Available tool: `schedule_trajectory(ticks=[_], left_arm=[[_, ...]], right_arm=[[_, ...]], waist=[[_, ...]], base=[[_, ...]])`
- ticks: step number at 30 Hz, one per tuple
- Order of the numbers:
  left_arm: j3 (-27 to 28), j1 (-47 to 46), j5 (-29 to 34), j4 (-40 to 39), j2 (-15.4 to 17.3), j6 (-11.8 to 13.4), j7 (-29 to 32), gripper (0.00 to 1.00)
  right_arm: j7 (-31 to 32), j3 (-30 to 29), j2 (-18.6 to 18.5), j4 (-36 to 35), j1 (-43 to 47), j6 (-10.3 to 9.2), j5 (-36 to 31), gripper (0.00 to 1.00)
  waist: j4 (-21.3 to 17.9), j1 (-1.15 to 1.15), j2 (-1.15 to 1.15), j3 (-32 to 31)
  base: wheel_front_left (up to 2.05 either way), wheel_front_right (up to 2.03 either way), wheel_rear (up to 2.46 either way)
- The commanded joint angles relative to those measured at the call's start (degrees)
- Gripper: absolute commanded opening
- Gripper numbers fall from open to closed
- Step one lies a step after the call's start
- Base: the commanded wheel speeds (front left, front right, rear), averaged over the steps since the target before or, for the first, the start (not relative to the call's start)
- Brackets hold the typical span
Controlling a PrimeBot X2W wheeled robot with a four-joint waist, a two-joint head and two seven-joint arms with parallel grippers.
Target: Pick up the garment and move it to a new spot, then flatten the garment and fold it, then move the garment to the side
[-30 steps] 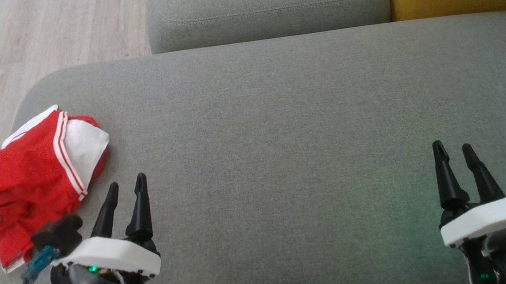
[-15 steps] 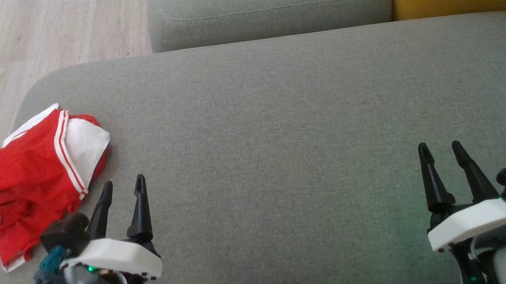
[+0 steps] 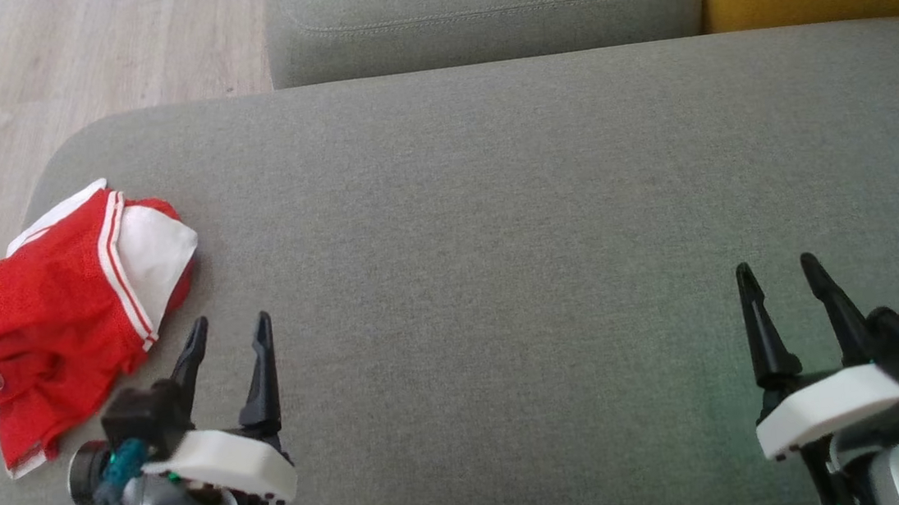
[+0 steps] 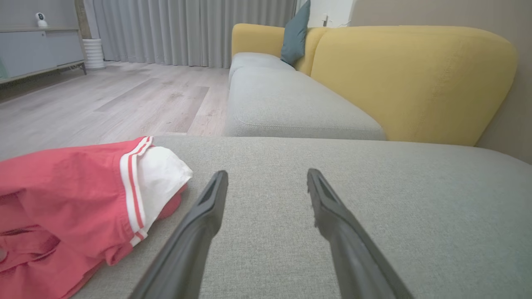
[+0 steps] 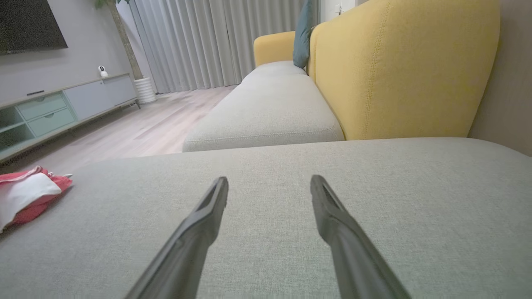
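**While both jaws hang empty, nothing is done yet**

My left jaws and right jaws are parted, gripping nothing. The crumpled red-and-white garment (image 3: pixel 60 315) lies just left of my left jaws on the sofa cushion (image 3: pixel 496 223), well apart from the right jaws. I judge pickup, flattening, folding and moving aside all remain.

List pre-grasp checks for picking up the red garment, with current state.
1. Left hand open, holding nothing: ok.
2. Right hand open, holding nothing: ok.
3. Red garment in view, untouched: ok.
4. Garment fully on grey cushion: not ok, its left part overhangs the cushion edge.
5. Left hand lined up on garment: not ok, it points at cushion to the right of the garment.
6. How the bunched cloth is layered underneath: cannot tell.
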Motion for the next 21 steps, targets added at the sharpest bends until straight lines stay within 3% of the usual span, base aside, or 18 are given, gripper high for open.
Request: schedule_trajectory(ticks=[1, 9, 21], left_arm=[[1.5, -3.9, 1.8, -1.5, 1.0, 0.5, -0.8, 1.0], [1.4, -4.2, 6.2, -0.1, 1.0, 0.8, -2.2, 1.0], [2.4, -4.3, 4.6, 2.0, 0.4, 0.4, -2.2, 1.0]], right_arm=[[-0.8, 1.0, -0.3, -2.2, -1.2, 0.23, -1.8, 1.0], [-1.1, 0.6, -0.3, -2.4, -0.7, 0.24, -5.1, 1.0], [-1.3, 0.3, -0.3, -1.2, -1.0, 0.24, -3.2, 1.0]], waist=[[0.1, 0.0, 0.0, 0.0], [0.3, 0.0, 0.0, -0.1], [0.2, 0.0, 0.0, -0.1]], base=[[0.0, 0.0, 0.0], [0.0, 0.0, 0.0], [0.0, 0.0, 0.0]])
